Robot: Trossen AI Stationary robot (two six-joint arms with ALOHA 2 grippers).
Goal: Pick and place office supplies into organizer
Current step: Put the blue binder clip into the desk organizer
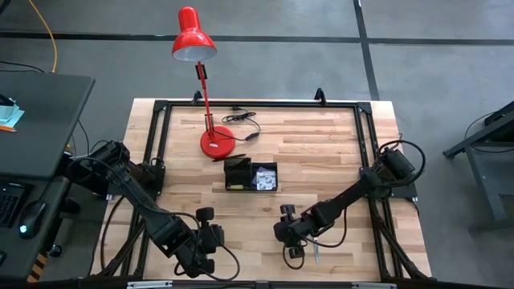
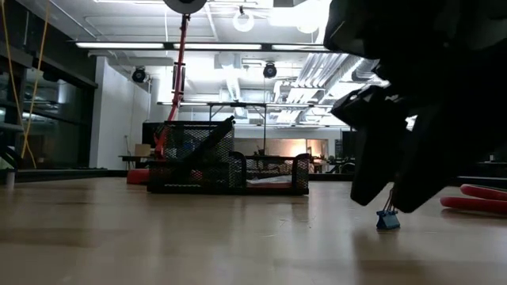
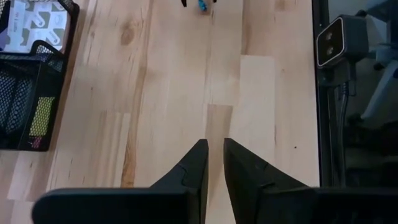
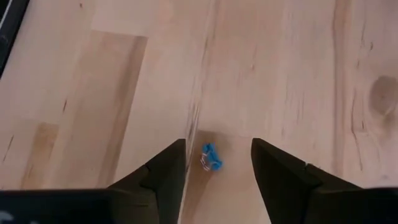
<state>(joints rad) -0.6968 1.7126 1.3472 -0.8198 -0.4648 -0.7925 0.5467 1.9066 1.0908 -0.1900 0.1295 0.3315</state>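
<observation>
Blue clip [image 4: 211, 156]: a small blue binder clip, lying on the bare wood near the front right of the worktop [image 1: 321, 160] — between the fingers of the right pincer, not yet touched as far as I can see.
Right pincer [image 4: 214, 163]: fingers apart, low over the clip, one on each side of it; in the low view the clip [image 2: 387, 220] sits on the wood just under the dark arm.
Organizer [image 1: 250, 174]: black mesh tray mid-worktop, well apart from the clip; it already holds white paper in one compartment, something yellow in another, and a dark slanting item I can't identify.
Red handles [image 2: 474, 198]: scissors, by the look of them, lying on the wood at the right edge of the low view — seemingly left to do.
Left pincer [image 3: 212, 163]: fingers nearly together, holding nothing, waiting near the front left.
Progress: partly done, I judge; clip and scissors remain.
Lamp [image 1: 201, 72]: red, behind the organizer.
</observation>
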